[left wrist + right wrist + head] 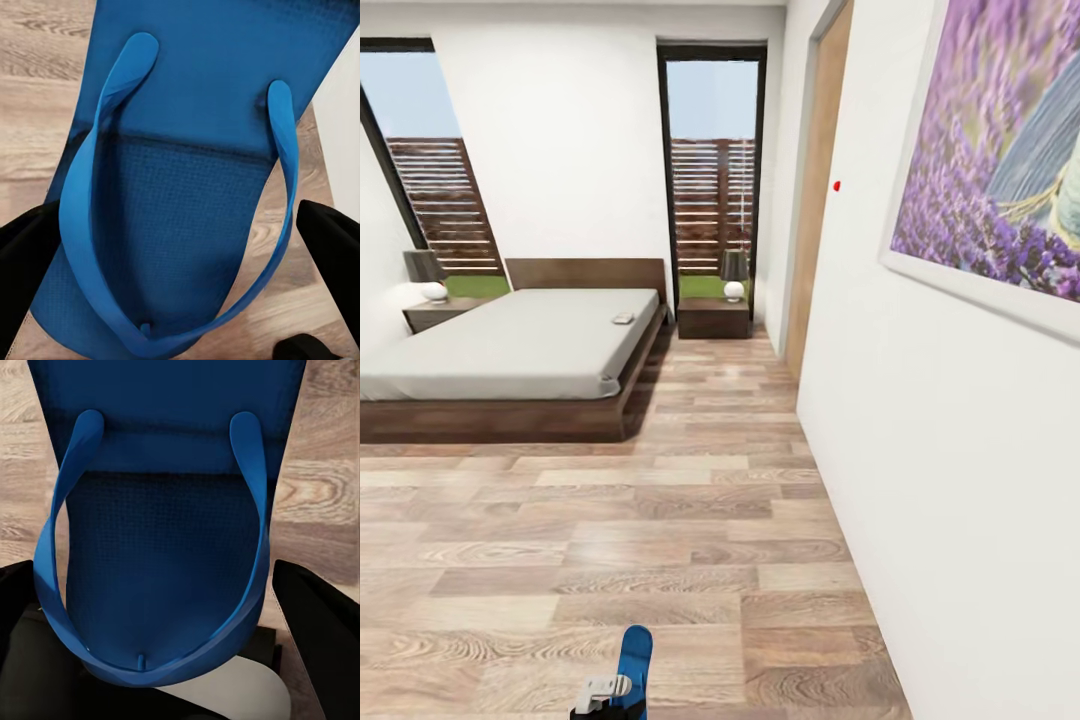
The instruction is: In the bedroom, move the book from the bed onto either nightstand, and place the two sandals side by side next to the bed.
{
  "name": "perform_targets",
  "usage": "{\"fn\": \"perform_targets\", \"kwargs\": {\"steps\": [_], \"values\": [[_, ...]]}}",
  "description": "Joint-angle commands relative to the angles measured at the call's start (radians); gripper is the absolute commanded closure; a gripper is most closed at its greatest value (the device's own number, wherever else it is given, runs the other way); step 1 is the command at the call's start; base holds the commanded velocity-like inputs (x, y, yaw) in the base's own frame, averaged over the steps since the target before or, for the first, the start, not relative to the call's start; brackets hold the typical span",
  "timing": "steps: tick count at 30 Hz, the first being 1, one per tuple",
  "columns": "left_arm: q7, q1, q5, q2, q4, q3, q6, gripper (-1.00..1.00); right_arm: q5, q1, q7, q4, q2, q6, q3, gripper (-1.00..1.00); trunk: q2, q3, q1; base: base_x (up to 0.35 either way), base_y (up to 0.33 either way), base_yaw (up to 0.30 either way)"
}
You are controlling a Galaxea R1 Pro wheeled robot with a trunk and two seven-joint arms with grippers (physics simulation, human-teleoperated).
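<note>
Head view: the bed (510,345) lies far ahead, the book (622,319) near its right edge beside a nightstand (712,318). Left wrist view: the left pincer (180,247) grips one sandal (187,150) for carrying. Right wrist view: the right pincer (169,607) clasps the second sandal (165,510), probably so both can be set down together.

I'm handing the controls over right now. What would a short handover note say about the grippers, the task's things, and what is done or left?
Left gripper: black fingers on either side of a blue sandal, seemingly held.
Right gripper: likewise around the other sandal.
Head view: one sandal shows at the bottom edge, the bed far ahead.
A small flat object, probably the book, lies on the mattress near the right nightstand.
Done: sandals picked up. Left: drive to the bed, set both sandals side by side next to it, move the book.
</note>
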Motion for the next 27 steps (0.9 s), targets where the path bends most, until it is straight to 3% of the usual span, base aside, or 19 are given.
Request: {"fn": "perform_targets", "kwargs": {"steps": [1,27], "values": [[-0.007,-0.001,0.005,0.0,0.001,0.005,0.001,1.0,-0.007,-0.001,0.002,0.001,-0.001,-0.005,0.008,1.0,0.0,-0.001,0.001,0.323,0.0,0.0],[-0.003,-0.001,0.005,-0.02,0.03,0.005,0.001,1.0,-0.007,-0.001,0.002,0.0,-0.001,-0.005,0.008,1.0,0.0,-0.001,0.001,0.323,0.0,0.0]]}}
